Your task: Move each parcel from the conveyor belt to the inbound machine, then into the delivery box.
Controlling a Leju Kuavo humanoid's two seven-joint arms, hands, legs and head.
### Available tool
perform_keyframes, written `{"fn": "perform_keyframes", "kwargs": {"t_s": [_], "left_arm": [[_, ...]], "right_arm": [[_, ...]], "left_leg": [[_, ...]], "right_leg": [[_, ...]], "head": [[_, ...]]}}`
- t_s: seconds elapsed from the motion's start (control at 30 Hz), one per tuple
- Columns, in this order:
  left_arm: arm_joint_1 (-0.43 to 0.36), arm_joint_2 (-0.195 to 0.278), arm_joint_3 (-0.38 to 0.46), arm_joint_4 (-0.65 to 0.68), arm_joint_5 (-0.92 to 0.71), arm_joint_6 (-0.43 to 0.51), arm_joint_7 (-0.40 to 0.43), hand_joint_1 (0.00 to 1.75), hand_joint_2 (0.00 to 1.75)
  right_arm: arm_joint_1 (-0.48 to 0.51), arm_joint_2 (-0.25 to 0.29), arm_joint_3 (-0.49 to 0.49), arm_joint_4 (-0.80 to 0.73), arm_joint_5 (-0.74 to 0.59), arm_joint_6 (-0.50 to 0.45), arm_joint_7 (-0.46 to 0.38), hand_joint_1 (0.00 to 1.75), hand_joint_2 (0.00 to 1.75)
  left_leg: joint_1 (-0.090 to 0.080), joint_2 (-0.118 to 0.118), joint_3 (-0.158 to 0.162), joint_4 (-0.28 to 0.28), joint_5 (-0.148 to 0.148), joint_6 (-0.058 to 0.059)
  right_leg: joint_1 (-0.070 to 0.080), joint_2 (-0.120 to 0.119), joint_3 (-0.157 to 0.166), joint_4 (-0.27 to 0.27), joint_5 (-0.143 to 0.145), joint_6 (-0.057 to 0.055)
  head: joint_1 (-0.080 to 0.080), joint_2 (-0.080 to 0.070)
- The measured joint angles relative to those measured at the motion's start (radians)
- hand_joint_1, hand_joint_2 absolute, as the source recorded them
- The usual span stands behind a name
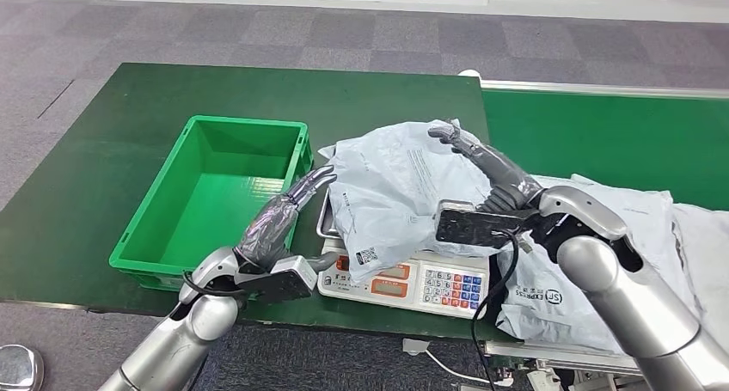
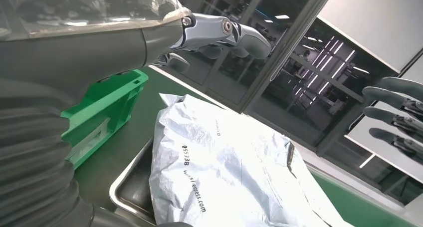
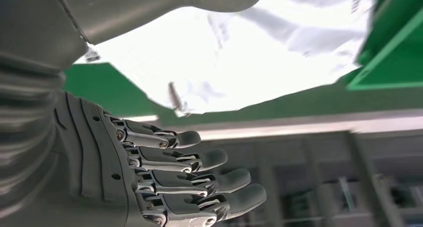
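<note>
Parcel (image 1: 395,193) lies on scale (image 1: 417,284), both hands apart

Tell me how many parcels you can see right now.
2, maybe more. One grey parcel lies on the scale between both hands. Another parcel, marked Express, lies on the conveyor belt under the right arm; pale plastic at the right edge may be a third.

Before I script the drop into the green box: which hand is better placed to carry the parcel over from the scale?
Probably left. The left hand sits open between the green box and the parcel on the scale. The right hand is open on the parcel's far side.
</note>
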Motion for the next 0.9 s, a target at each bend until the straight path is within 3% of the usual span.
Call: {"fn": "perform_keyframes", "kwargs": {"t_s": [0.3, 0.67, 0.9], "left_arm": [[0.000, 0.008, 0.000, 0.012, 0.016, 0.014, -0.006, 0.00, 1.75], [0.000, 0.016, 0.000, 0.018, 0.028, 0.018, -0.020, 0.00, 1.75], [0.000, 0.016, 0.000, 0.018, 0.028, 0.017, -0.020, 0.00, 1.75]], "right_arm": [[-0.003, 0.019, -0.050, 0.008, -0.003, -0.013, -0.023, 0.00, 1.75], [0.112, 0.051, -0.159, -0.113, 0.264, -0.452, 0.129, 0.00, 1.75], [0.207, 0.071, -0.284, -0.250, 0.264, -0.665, 0.161, 0.00, 1.75]], "left_leg": [[0.000, 0.000, 0.000, 0.000, 0.000, 0.000], [0.000, -0.001, -0.001, 0.000, 0.000, 0.000], [0.000, -0.001, -0.001, 0.000, 0.000, 0.000]], "right_leg": [[0.000, -0.001, 0.000, 0.000, 0.000, 0.000], [0.000, -0.001, -0.001, 0.000, 0.000, 0.000], [0.000, -0.001, -0.001, 0.000, 0.000, 0.000]], "head": [[0.000, 0.000], [0.000, 0.000], [0.000, 0.000]]}}
